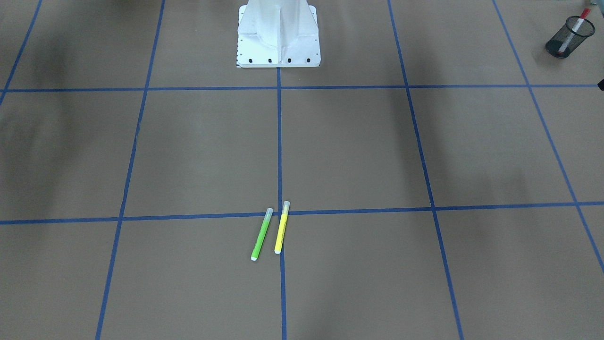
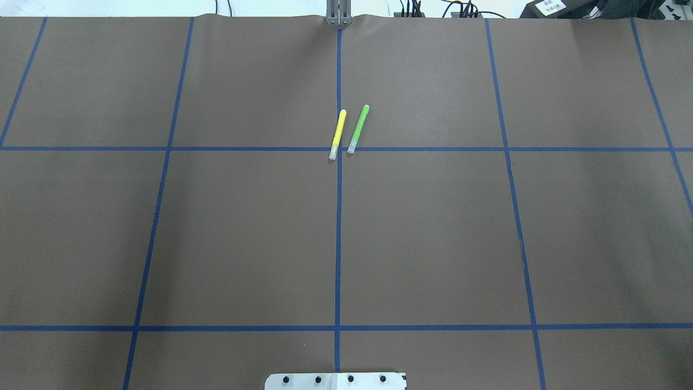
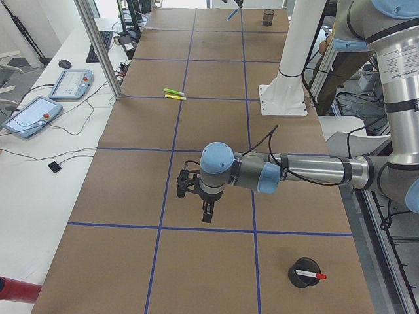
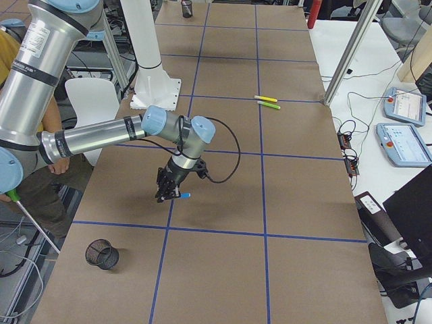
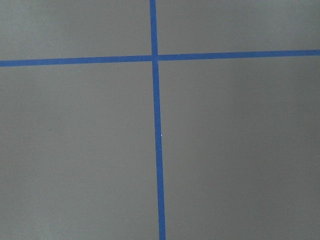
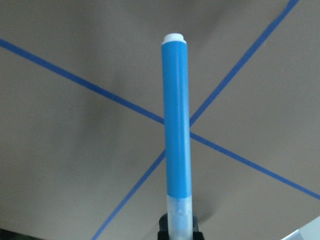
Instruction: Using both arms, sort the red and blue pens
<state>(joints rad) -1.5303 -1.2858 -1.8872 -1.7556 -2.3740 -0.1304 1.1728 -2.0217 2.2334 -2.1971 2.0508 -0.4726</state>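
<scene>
– red pen (image 1: 581,20) stands in a black mesh cup (image 1: 568,38) at the top right corner of my front-facing feed, which is the robot's left. brown paper (image 1: 198,151) marked into squares with blue tape (image 1: 278,141) covers the table. the white pedestal (image 1: 278,33) is at top centre.
– what else lies there?
– a green highlighter (image 1: 261,233) and a yellow highlighter (image 1: 281,227), side by side and not touching, by a tape crossing. overhead gives me the same pair, past the pedestal's plate.
– left side camera?
– the left arm (image 3: 314,171) reaches across the paper and the left gripper (image 3: 205,214) hangs over a bare square. i cannot tell whether its fingers are apart. the cup with the red pen sits nearer the camera. two pendants (image 3: 71,83) lie on the white side bench.
– right side?
– the right gripper (image 4: 167,194) pinches the blue pen (image 4: 182,196) above the paper, apart from a second cup (image 4: 102,254). a person (image 4: 54,182) sits behind the right arm (image 4: 94,138).
– wrists?
– left wrist: paper and a tape crossing. right wrist: the blue pen is clamped at its capped end, white end pointing away.
</scene>
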